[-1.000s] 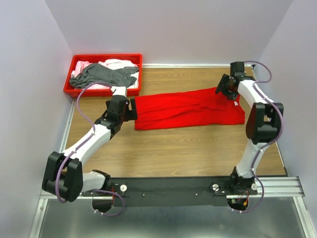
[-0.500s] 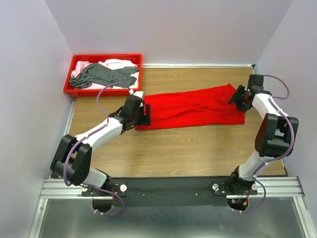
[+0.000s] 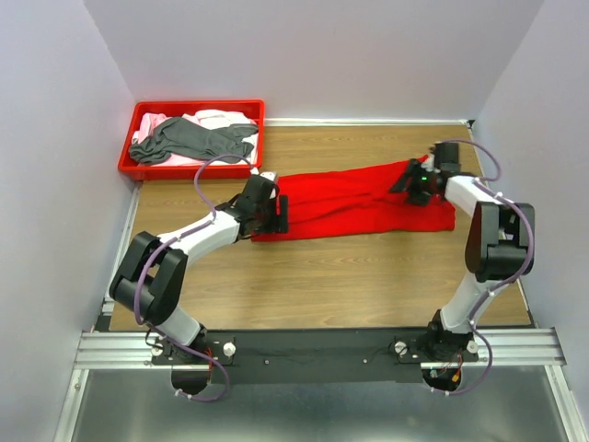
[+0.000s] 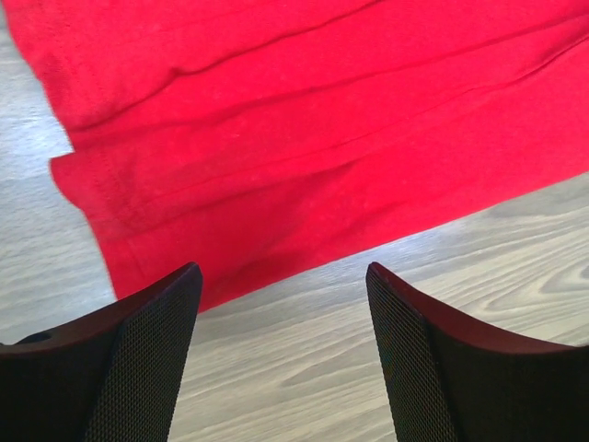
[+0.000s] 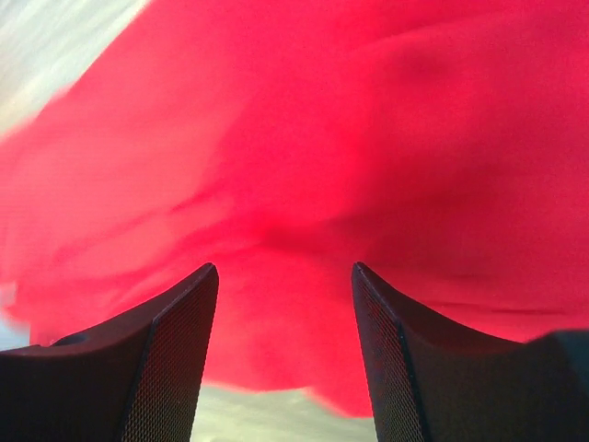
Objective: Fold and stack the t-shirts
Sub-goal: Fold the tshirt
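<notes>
Top view: red shirt [image 3: 354, 203] apparently folded lengthwise only, other shirts [image 3: 193, 140] heaped in the tray [image 3: 193, 105], nothing stacked; both jaws wide, empty.

Red t-shirt [image 3: 359, 198]: left end covered by the left gripper [image 3: 277, 214] in the top view. It is cut off by the top and right edges in the left wrist view. In the right wrist view it is blurred, its folds unreadable, and it runs past the picture's edges.
Pale pink t-shirts [image 3: 217, 118]: largely buried under the dark grey t-shirt [image 3: 189, 140] in the red tray [image 3: 198, 104]; count cannot be told.
Right gripper [image 3: 411, 184]: finger gap too small to read from above.
</notes>
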You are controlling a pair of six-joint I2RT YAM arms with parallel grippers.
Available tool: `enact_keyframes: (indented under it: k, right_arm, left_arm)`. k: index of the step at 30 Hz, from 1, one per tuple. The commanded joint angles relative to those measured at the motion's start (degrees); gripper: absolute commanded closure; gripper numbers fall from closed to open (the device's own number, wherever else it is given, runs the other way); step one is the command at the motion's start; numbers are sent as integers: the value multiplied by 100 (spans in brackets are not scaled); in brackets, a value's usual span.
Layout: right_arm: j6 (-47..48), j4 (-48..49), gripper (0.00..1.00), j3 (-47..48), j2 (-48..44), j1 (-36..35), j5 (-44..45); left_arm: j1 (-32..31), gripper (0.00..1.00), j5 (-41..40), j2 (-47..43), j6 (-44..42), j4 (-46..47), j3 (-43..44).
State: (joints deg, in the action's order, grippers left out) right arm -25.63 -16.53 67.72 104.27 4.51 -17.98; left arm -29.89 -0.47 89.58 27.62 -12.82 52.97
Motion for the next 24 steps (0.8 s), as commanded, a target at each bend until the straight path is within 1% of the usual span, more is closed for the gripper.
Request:
enact_keyframes:
  k: [1, 2, 3, 4, 5, 6, 8, 9, 12, 15, 16, 18, 22, 24]
  right_arm:
    - [217, 545, 33, -250, -451, -933, -399]
    - [164, 650, 33, -364, -486, -1204, -513]
    - [76, 826, 33, -391, -460, -1355, -618]
    - [6, 897, 34, -409, -425, -1496, -698]
    - [-47, 950, 35, -409, -381, -1654, -742]
    - [-100, 1063, 40, -357, -207, -1934, -864]
    - [-170, 1135, 44, -269, 5, -2295, -865]
    - [-197, 1196, 49, -164, 188, -2401, -874]
    - [-250, 1319, 55, 73, 549, -2744, -900]
    - [-285, 1390, 58, 232, 770, -2955, -927]
    - [-320, 1399, 59, 320, 892, -2974, -988]
    - [-338, 1416, 59, 364, 972, -3061, -1058]
    - [-285, 1416, 63, 364, 1113, -3176, -1120]
    - [-302, 1416, 64, 364, 1183, -3193, -1164]
  left_arm:
    - [-43, 22, -216, -107, 314, 209, -146]
    - [-43, 24, -225, -81, 367, 323, -190]
    - [-35, 29, -182, -64, 428, 393, -243]
    - [-43, 32, -182, -37, 542, 446, -322]
    - [-43, 34, -199, -11, 587, 482, -357]
    - [-35, 39, -217, 59, 631, 560, -418]
    - [-35, 41, -243, 147, 710, 622, -445]
    - [-35, 42, -295, 165, 736, 649, -472]
    - [-35, 45, -322, 252, 771, 588, -481]
    - [-8, 46, -331, 314, 798, 421, -533]
    - [1, 48, -296, 332, 824, 351, -620]
    - [44, 49, -235, 288, 877, 341, -770]
    - [115, 49, -68, 209, 903, 394, -1104]
    - [124, 49, -41, 174, 921, 386, -1166]
